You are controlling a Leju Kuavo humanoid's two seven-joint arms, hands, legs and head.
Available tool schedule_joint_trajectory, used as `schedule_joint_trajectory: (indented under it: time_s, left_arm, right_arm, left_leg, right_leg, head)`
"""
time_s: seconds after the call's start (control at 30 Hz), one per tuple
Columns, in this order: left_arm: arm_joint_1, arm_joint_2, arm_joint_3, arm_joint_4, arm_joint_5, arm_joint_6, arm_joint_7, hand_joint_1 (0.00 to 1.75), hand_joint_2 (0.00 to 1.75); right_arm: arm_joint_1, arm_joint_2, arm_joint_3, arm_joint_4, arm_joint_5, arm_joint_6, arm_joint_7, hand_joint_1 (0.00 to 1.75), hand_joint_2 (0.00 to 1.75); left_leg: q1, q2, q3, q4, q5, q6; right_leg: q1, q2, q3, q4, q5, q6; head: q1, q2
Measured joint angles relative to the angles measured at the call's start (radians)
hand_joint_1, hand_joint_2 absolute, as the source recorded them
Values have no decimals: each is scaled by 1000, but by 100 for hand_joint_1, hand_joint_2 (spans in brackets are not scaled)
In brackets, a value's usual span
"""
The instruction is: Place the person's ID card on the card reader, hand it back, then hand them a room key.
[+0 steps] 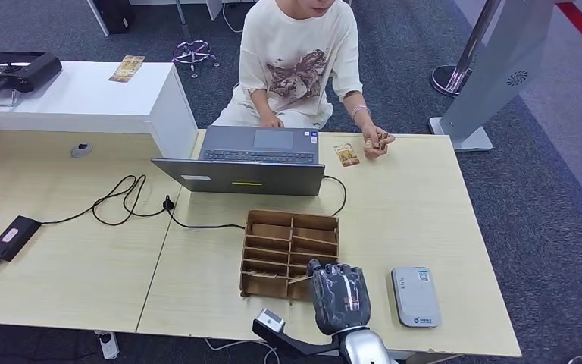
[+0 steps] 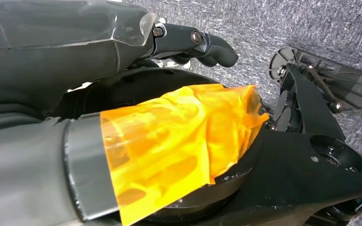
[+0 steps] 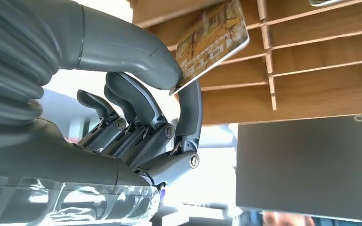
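The right hand (image 1: 339, 294) sat at the near edge of the wooden slotted organizer (image 1: 290, 253), and the wrist view showed it pinching a room key card (image 3: 210, 38) between thumb and one finger, the rest of the fingers curled loosely underneath. The card was held in the air above the organizer, clear of the slots. From there the person's hand (image 1: 377, 142) waited straight ahead across the table, just right of the laptop (image 1: 251, 161), with another card (image 1: 346, 155) lying just beside it. The card reader (image 1: 415, 296) lay near the hand's right. The left hand (image 2: 195, 41) hung low, fingers open and empty. The open lane ran right of the laptop.
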Motion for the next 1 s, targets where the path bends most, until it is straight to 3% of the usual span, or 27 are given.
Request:
schedule_joint_trajectory:
  time_s: [0.33,0.57,1.0]
  left_arm:
    - [0,3,0,0,11,0,0,0,0]
    - [1,5,0,0,12,-1,0,0,0]
    - [1,13,-7,0,-2,-11,0,0,0]
  right_arm:
    - [111,25,-108,-155,-243,25,-118,175,175]
    - [183,33,-175,-264,-498,59,-247,175,175]
    - [196,33,-246,-379,-704,136,-376,175,175]
  left_leg:
    - [0,0,0,0,0,0]
    - [0,0,0,0,0,0]
    - [0,0,0,0,0,0]
  right_leg:
    - [0,0,0,0,0,0]
    - [0,0,0,0,0,0]
    - [0,0,0,0,0,0]
  head:
    - [0,0]
    - [0,0]
    - [0,0]
